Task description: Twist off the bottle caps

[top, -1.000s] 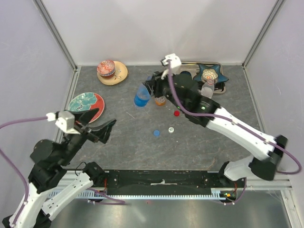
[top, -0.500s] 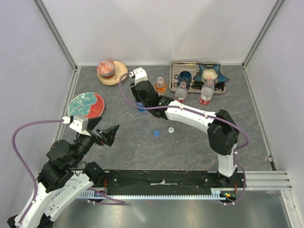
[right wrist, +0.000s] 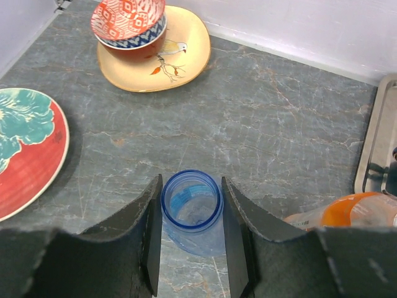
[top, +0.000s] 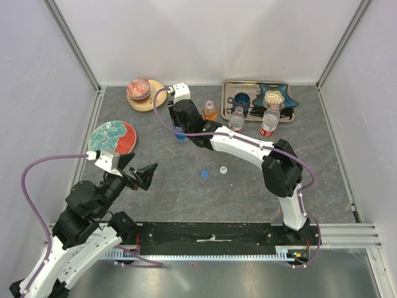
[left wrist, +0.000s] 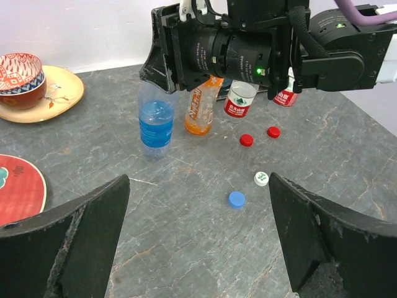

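Right end effector (right wrist: 191, 186) is clamped on the uncapped blue bottle (left wrist: 155, 124), which stands on the bench (left wrist: 186, 254) beside the orange bottle (left wrist: 198, 112). Its blue cap (left wrist: 236, 198) lies well apart. Left end effector (left wrist: 198, 180) hangs wide open. Best bet: release gently and lift straight up.

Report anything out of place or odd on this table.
Nothing is spilled or tipped. Four caps lie loose on the table: blue cap, white cap, two red caps. The blue bottle stands open between the right gripper's fingers.
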Tool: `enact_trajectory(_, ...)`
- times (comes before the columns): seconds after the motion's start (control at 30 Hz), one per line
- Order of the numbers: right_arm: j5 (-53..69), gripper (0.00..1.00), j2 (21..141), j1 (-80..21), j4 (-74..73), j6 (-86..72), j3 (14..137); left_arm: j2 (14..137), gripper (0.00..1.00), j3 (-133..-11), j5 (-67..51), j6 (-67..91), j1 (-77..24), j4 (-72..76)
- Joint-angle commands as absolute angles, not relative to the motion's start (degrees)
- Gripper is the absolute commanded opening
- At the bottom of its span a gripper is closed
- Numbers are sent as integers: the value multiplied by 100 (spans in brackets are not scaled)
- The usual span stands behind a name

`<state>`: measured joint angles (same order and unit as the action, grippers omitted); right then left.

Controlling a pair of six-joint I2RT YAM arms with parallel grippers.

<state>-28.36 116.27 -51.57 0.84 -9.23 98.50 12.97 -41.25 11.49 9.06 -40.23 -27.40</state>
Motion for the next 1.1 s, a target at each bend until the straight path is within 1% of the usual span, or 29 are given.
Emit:
enact_trajectory(0.0, -2883, 0, 11707, -5089, 264, -1107, 9871, 1424, 99, -4140, 1186, 905, -4025, -2514)
enact_trajectory(0.27, -2795, 1, 11689, -5045, 150, -1221, 9721, 1564, 100, -4175, 1143, 896, -4025, -2452)
enact_trajectory(0.3, -2743, 5, 11689, -5036, 89, -1256, 9721, 1573, 100, -4175, 1151, 896, -4025, -2452)
enact_trajectory(0.37, -2742, 10, 11681, -5010, 53, -1283, 9721, 1591, 99, -4184, 1143, 896, -4025, -2452)
enact_trajectory(0.4, -2751, 14, 11681, -5001, 27, -1283, 9712, 1608, 100, -4175, 1134, 888, -4025, -2443)
enact_trajectory(0.47, -2742, 20, 11663, -4992, 9, -1336, 9721, 1617, 100, -4175, 1134, 914, -4025, -2435)
enact_trajectory(0.5, -2733, 27, 11663, -4983, 9, -1362, 9721, 1643, 100, -4166, 1134, 923, -4025, -2435)
enact_trajectory(0.53, -2725, 29, 11663, -4975, 9, -1397, 9738, 1652, 100, -4157, 1134, 940, -4025, -2426)
enact_trajectory(0.6, -2725, 38, 11672, -4975, -52, -1415, 9791, 1670, 100, -4157, 1116, 949, -4025, -2434)
enact_trajectory(0.67, -2725, 43, 11681, -4975, -149, -1433, 9826, 1679, 100, -4166, 1116, 949, -4025, -2434)
enact_trajectory(0.7, -2742, 50, 11681, -4975, -167, -1433, 9826, 1679, 100, -4166, 1116, 958, -4025, -2435)
enact_trajectory(0.8, -2768, 61, 11672, -4966, -193, -1441, 9835, 1679, 100, -4149, 1108, 949, -4025, -2434)
enact_trajectory(0.9, -2786, 65, 11672, -4966, -211, -1477, 9853, 1679, 100, -4122, 1099, 984, -4025, -2426)
enact_trajectory(1.07, -2786, 68, 11663, -4966, -237, -1503, 9879, 1696, 100, -4140, 1072, 984, -4025, -2417)
